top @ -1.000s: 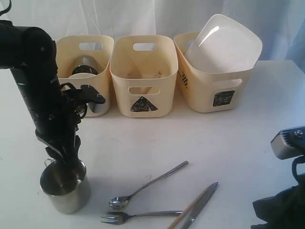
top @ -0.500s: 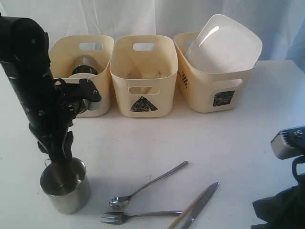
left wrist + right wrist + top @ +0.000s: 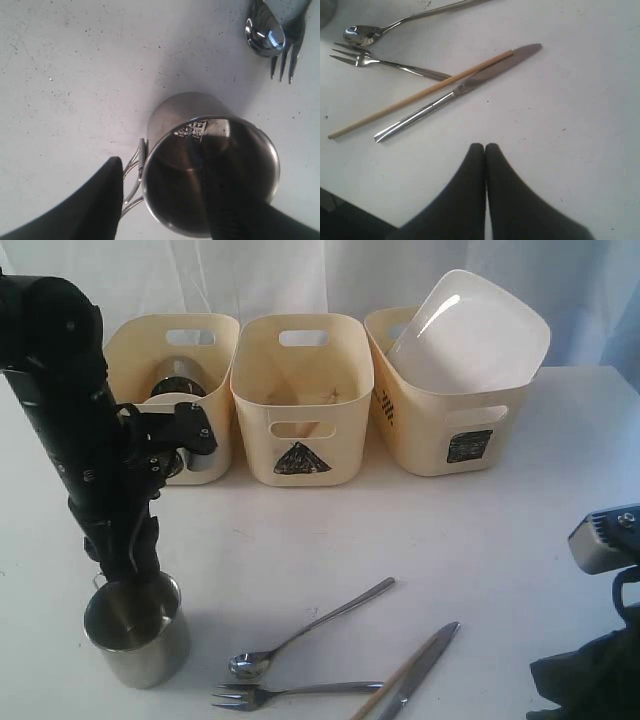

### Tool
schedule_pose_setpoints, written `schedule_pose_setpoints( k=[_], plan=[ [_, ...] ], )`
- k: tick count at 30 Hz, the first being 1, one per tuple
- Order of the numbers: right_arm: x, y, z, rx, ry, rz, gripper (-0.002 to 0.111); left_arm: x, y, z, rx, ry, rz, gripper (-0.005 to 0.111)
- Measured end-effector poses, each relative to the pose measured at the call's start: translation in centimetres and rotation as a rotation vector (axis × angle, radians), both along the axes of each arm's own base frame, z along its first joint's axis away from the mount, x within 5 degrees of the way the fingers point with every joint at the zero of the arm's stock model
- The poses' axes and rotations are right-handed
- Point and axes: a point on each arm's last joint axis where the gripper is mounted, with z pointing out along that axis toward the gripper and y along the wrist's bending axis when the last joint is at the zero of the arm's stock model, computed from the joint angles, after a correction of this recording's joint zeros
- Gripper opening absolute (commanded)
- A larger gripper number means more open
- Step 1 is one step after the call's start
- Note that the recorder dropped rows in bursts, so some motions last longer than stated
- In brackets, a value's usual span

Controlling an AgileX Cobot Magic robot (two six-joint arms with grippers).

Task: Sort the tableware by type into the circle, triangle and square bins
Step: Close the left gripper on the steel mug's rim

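- Left fingers point(image 3: 100, 200): spread wide and lowered over the steel mug point(image 3: 195, 112). One finger stands inside the mug. The other stands outside it, just beside the wire handle, and a gap shows between that finger and the mug wall.
- Steel mug: upright on the white surface point(image 3: 480, 540), at the front left in the exterior view, well apart from the bins.
- Right fingers point(image 3: 470, 190): pressed together with nothing between them, above bare surface near the cutlery.
- Cutlery: the spoon point(image 3: 360, 34), fork point(image 3: 370, 61), knife point(image 3: 465, 85) and one wooden chopstick point(image 3: 420, 95) lie flat at the front centre of the surface.
- The spoon bowl and the fork tines sit close together. The chopstick lies along the knife and touches it near the blade.
- Left bin point(image 3: 215, 390): the left arm point(image 3: 80, 440) covers its mark. A steel vessel point(image 3: 180, 380) sits inside; its type cannot be told.
- Middle bin point(image 3: 260, 410): black triangle mark on the front wall.
- Right bin point(image 3: 430, 430): black square mark on the front wall.
- White square plate point(image 3: 470, 330): in the right bin, tilted, with its upper part rising well above the rim.
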Motion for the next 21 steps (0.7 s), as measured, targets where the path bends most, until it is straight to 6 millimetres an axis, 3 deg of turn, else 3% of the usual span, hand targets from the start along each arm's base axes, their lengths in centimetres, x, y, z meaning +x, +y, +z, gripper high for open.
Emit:
schedule_pose_setpoints(
  k=[16, 21],
  plan=[
    [0.0, 0.0, 0.0, 0.006, 0.004, -0.001, 0.0, -0.4, 0.0, 0.0, 0.003, 0.04, -0.067, 0.053],
    [0.0, 0.0, 0.0, 0.006, 0.004, -0.001, 0.0, 0.1, -0.3, -1.6, 0.021, 0.074, -0.085, 0.053]
  ],
)
